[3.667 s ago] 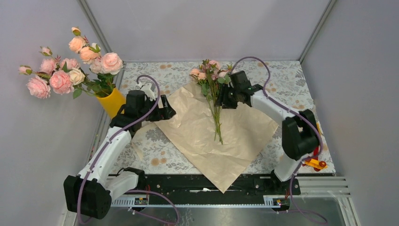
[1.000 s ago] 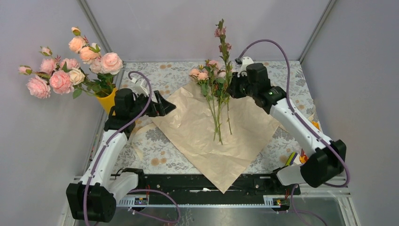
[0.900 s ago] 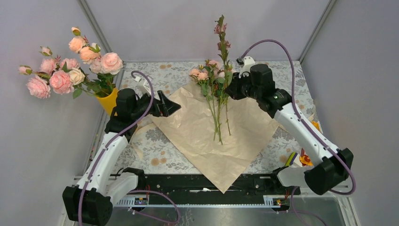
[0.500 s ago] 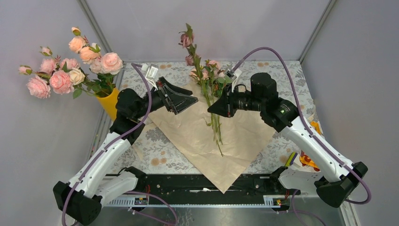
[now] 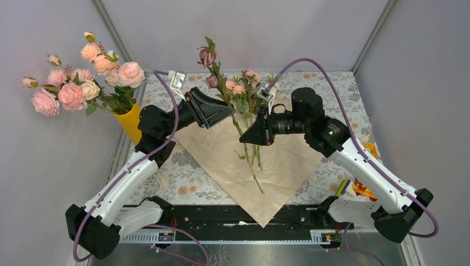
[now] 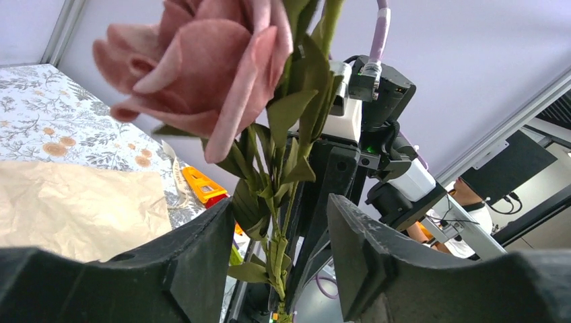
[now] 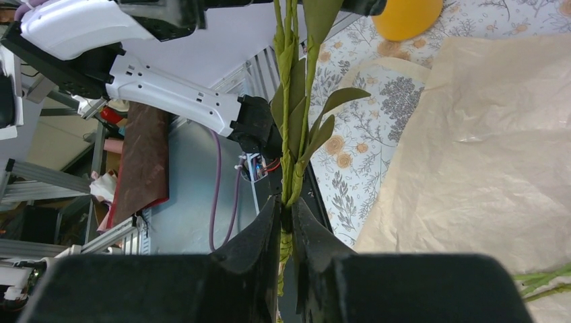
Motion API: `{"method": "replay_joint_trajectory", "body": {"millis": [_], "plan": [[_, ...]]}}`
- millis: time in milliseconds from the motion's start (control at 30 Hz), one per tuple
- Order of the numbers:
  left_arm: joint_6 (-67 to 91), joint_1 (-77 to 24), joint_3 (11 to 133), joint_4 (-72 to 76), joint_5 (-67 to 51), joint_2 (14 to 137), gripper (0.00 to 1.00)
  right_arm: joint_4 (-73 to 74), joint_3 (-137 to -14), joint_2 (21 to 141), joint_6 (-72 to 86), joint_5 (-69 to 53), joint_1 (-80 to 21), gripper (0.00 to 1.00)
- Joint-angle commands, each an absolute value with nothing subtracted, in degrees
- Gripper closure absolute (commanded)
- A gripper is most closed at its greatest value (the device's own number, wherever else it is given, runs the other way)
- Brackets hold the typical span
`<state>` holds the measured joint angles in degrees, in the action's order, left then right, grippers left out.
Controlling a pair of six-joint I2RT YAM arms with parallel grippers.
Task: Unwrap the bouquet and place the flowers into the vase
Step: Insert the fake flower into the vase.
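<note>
The unwrapping looks done to us: the peach paper (image 5: 288,158) lies spread flat across the middle of the desk (image 5: 338,91), one corner over the near edge. Most of the flowers (image 5: 248,94) lie loose on it, heads toward the far edge. We judge the step in hand to be a hand-over of one rose stem (image 5: 221,91) bound for the vase (image 5: 132,121), which stands at the desk's left edge toward the far corner and already holds a big bunch of pale roses (image 5: 75,83).

The right pincer (image 5: 244,137) is clamped on that stem, holding it up off the paper with the bloom high. The left pincer (image 6: 279,212) has its jaws apart, one on each side of the same stem below the bloom, a gap showing on both sides in its wrist view.

Next, we think, the left jaws must meet on the stem before the right ones let go. Then the thin lower end has to be threaded into the vase mouth past the crowded big roses, which could snag it.

The right arm rises from the near right corner, forearm stretched inward, pincer pointing left above the paper. The left arm climbs from the near left corner past the vase, pincer pointing right, the two tips near each other
</note>
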<state>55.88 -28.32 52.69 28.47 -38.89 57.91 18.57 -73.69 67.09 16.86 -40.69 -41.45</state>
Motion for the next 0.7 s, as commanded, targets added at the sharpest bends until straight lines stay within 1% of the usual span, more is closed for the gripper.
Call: {"method": "replay_joint_trajectory", "body": {"millis": [0,100,233,500,633,667], "plan": [[57.03,-28.56,52.72,33.56,-38.10,57.97,0.47,17.96,-76.23,66.83,17.21,-42.93,-42.11,1.00],[57.61,-28.56,52.20,34.11,-37.81,58.50,0.51,17.93,-76.70,66.92,17.40,-44.00,-42.22,1.00],[59.23,-28.56,51.92,36.85,-37.70,58.88,0.59,18.68,-77.33,67.40,17.25,-44.31,-42.20,1.00],[58.72,-28.56,51.51,36.19,-37.35,58.45,0.82,18.85,-77.33,67.85,17.10,-43.92,-42.24,1.00],[57.48,-28.56,51.66,34.79,-37.31,58.32,0.96,18.99,-77.67,67.88,17.43,-42.76,-42.23,1.00],[56.54,-28.56,51.91,33.76,-37.45,58.17,1.00,19.22,-77.88,67.81,17.48,-42.19,-42.27,0.97]]}}
